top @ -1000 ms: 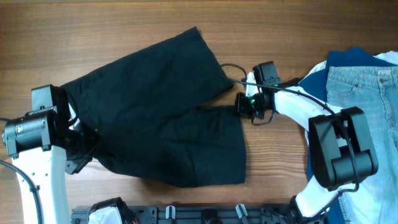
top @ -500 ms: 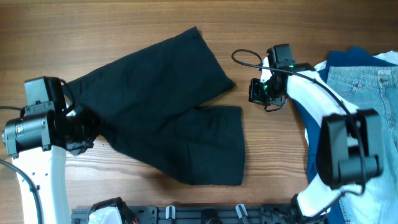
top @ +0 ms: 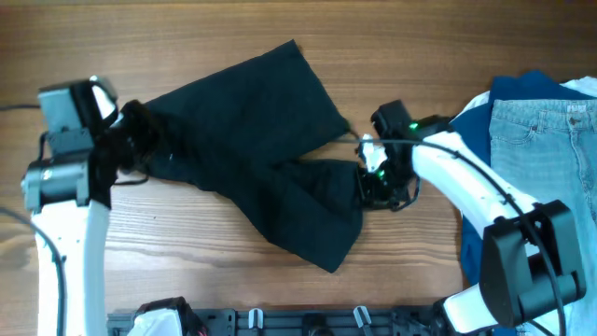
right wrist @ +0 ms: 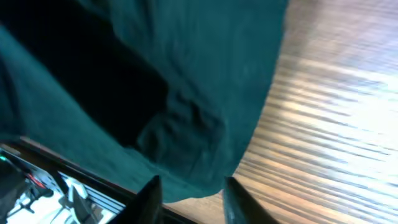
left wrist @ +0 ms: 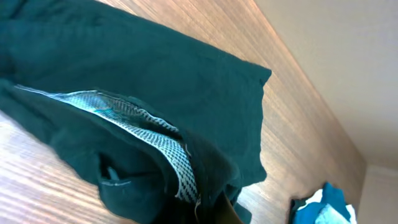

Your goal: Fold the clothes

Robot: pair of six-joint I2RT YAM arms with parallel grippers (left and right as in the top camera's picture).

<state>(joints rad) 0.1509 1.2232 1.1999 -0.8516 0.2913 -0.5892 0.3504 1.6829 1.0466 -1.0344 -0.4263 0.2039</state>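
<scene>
**Black shorts held at the waist, hem between the right fingertips**

The black shorts (top: 252, 140) lie slantwise across the middle of the wooden desk (top: 187, 37), waist end to the left and one leg running up to the right, the other down to the right. The left jaws sit at that waist end. In the left wrist view the fabric bunches tightly into them, with the pale grey lining (left wrist: 155, 134) turned out, so they appear closed on the waistband.

The right jaws are at the right edge of the lower leg. Their two fingertips (right wrist: 151, 190) stand apart, and the hem lies in the gap between them without being pinched.

Well off to the right lie light blue jeans (top: 546, 149) on a royal blue garment (top: 513, 89), both apart from the shorts. The right arm (top: 466, 177) crosses the desk between them.
</scene>
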